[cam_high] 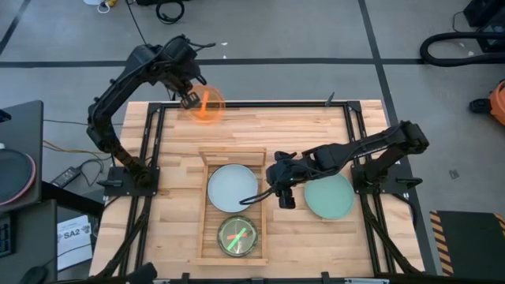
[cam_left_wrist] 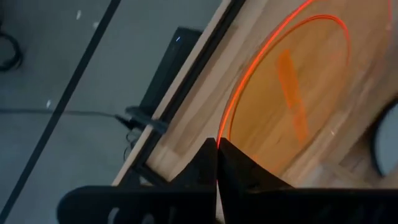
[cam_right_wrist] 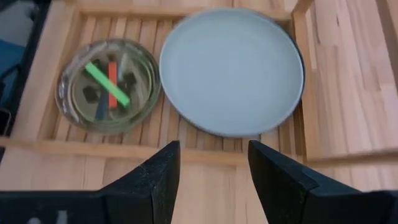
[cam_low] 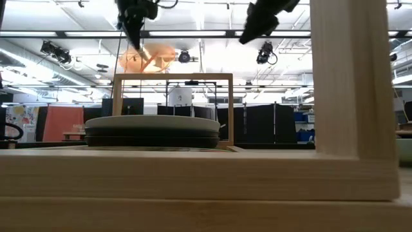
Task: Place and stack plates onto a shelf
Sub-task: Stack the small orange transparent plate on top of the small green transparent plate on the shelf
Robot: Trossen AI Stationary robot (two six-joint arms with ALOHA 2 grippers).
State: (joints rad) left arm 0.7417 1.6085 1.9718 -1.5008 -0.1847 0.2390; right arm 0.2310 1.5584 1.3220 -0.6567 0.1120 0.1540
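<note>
We record the left gripper [cam_high: 192,100] pinched shut on the rim of the orange plate [cam_high: 207,105], held aloft and tilted over the table's far edge, well apart from the shelf [cam_high: 207,160]; the right gripper [cam_high: 282,189] hangs with fingers spread just beside the shelf, the mint green plate [cam_high: 329,197] near it on the tabletop. Risk, in our judgement: the thin edge grip may let the plate swing or slip over the table edge in transit. Plate: small, round, translucent orange with a glowing rim.
</note>
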